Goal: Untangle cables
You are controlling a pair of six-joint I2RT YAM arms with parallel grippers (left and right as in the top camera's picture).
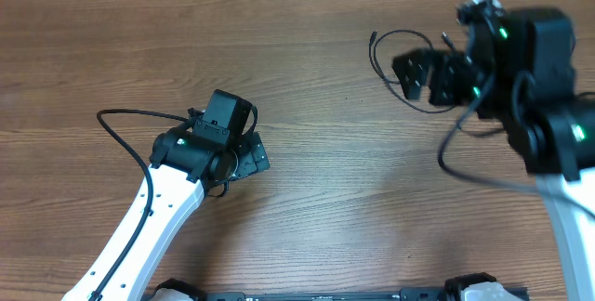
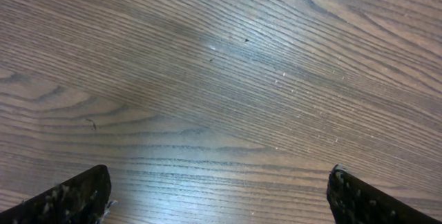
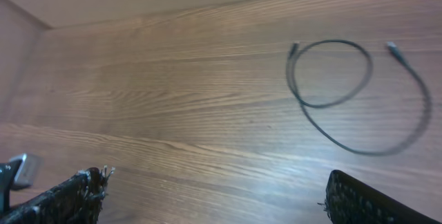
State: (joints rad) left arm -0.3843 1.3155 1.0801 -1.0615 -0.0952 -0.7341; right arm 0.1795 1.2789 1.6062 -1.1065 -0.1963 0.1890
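**Right fingers [image 3: 359, 207] and left fingers [image 2: 76, 200] spread wide, cable [image 3: 331, 41] loose on the desk [image 3: 173, 99]**

Right fingers fill the foreground, splayed wide and holding nothing. Just beyond them lies the thin black cable, flat on the wooden desk. It curls in one loose loop, both metal-tipped plug ends free, touching neither finger. Left fingers, well apart from the cable, gape just as wide over wood grain.

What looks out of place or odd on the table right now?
Nothing much. One thin black cable lies in a loose loop with a trailing tail, both plug ends free, on the bare wood table. No damage or spills show.
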